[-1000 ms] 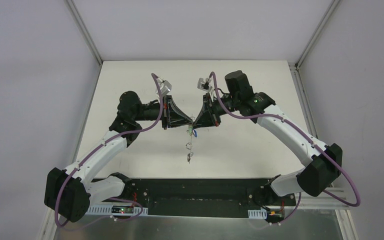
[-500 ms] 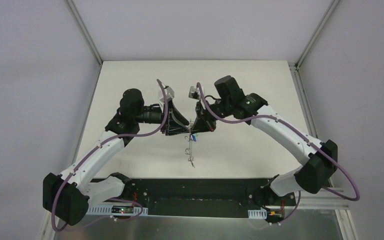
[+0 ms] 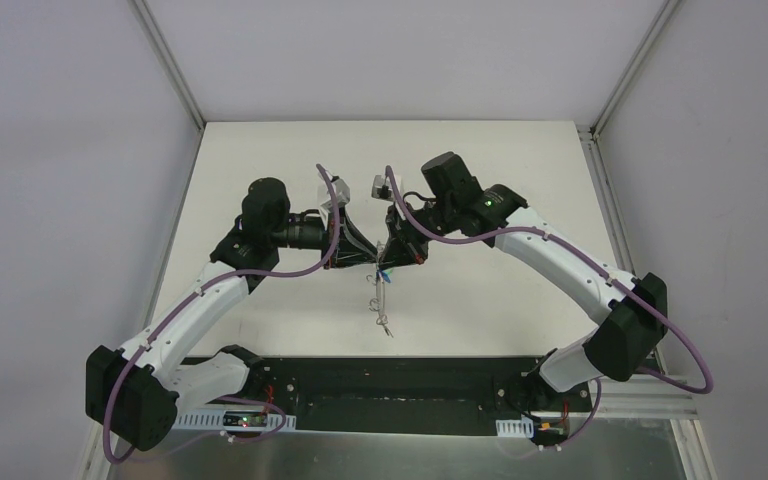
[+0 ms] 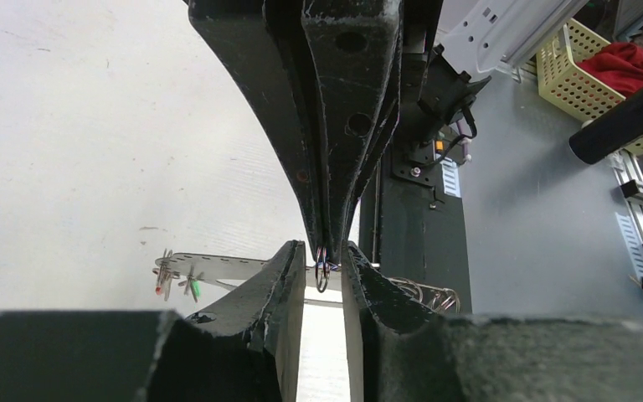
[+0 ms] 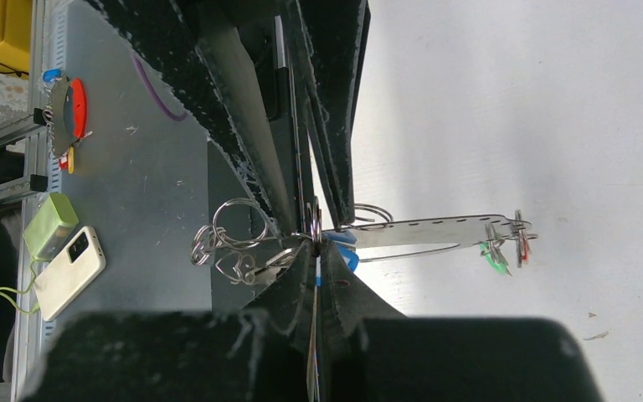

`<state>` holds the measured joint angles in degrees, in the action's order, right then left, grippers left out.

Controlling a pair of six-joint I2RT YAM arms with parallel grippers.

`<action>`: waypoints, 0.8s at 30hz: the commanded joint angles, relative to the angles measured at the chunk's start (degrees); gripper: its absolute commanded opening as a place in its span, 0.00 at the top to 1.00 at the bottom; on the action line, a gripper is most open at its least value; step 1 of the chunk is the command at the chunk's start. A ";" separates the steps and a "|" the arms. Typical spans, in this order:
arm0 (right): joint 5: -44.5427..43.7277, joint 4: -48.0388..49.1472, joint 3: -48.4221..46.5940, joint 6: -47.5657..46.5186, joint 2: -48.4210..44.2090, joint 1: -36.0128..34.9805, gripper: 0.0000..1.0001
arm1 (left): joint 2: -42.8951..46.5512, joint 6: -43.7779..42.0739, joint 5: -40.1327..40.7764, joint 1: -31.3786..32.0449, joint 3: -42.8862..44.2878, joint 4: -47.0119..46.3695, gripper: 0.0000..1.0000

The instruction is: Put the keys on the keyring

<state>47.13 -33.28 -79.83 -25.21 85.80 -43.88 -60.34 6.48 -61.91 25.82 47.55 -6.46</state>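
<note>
My two grippers meet tip to tip above the middle of the white table (image 3: 520,180). My right gripper (image 5: 314,243) is shut on a key with a blue tag (image 5: 346,252), and a thin metal ring (image 5: 313,223) sticks out edge-on from its tips. My left gripper (image 4: 324,249) is open, its jaws on either side of that ring (image 4: 322,274) and of the right fingers (image 4: 343,126). A holed metal strip (image 5: 435,228) carries keys with green (image 5: 496,260) and red tags. Several wire rings (image 5: 239,239) hang on the other side. In the top view the string of keys (image 3: 380,305) trails towards me.
The black base plate (image 3: 390,385) runs along the table's near edge. Off the table, the right wrist view shows a phone (image 5: 71,272), a green box (image 5: 50,226) and a red disc (image 5: 75,109). The left wrist view shows a yellow basket (image 4: 594,79).
Both grippers have moved a little towards the near edge. The hanging keys have shifted with them.
</note>
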 commanded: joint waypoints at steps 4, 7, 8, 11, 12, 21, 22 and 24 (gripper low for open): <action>1.03 1.07 -3.16 -0.45 -0.73 -0.33 1.00 | 0.88 -2.79 -0.60 0.44 0.35 1.11 0.77; 0.94 1.15 -3.14 -0.37 -0.74 -0.33 1.00 | 0.61 -3.04 -0.62 0.69 0.35 1.42 0.77; 0.94 1.11 -3.14 -0.36 -0.74 -0.33 1.00 | 0.55 -3.16 -0.61 0.81 0.43 1.51 0.76; 0.85 1.15 -3.17 -0.36 -0.79 -0.33 1.00 | 0.26 -3.29 -0.58 0.97 0.49 1.45 0.78; 0.85 1.19 -3.09 -0.36 -0.68 -0.33 1.00 | 0.22 -3.26 -0.66 1.03 0.57 1.45 0.78; 1.03 1.28 -3.27 -0.27 -0.35 -0.34 1.00 | -0.32 -3.16 -0.58 1.25 1.03 1.45 0.87; 1.03 1.28 -3.23 -0.28 -0.30 -0.35 1.00 | -0.32 -3.19 -0.58 1.26 0.97 1.38 0.89; 1.03 1.29 -3.24 -0.28 -0.27 -0.33 1.00 | -0.44 -3.11 -0.57 1.25 0.97 1.21 0.92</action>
<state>47.16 -33.36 -79.85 -25.15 85.84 -43.88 -60.73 4.78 -61.36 26.63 47.55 -3.95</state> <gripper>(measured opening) 0.009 0.103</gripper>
